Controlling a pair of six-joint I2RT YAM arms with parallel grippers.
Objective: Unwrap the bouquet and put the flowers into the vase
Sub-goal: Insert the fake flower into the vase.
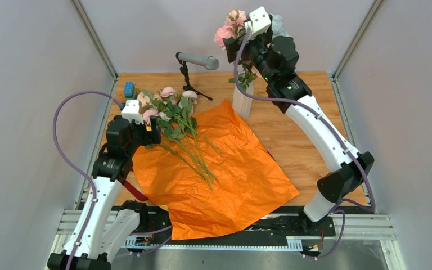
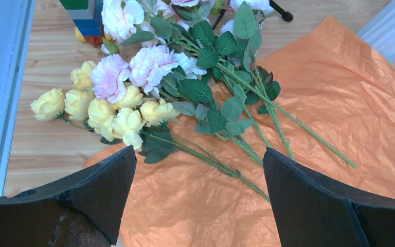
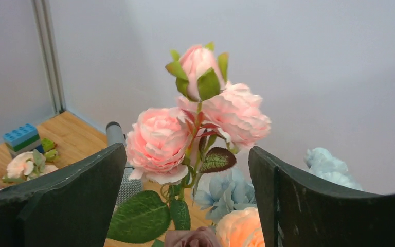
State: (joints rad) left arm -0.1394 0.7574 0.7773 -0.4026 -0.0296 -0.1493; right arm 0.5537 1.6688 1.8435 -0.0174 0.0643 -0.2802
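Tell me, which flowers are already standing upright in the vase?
The pink and blue bunch at the back right stands in the white vase; the other stems lie flat on the orange paper.

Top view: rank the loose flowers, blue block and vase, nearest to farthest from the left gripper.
1. loose flowers: right beside the left gripper.
2. blue block: far-left corner, beyond the gripper.
3. vase: across the table, just right of centre.

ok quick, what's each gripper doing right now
Left gripper: open, holding nothing, above the loose flowers on the orange paper.
Right gripper: open around the pink roses, not gripping them.
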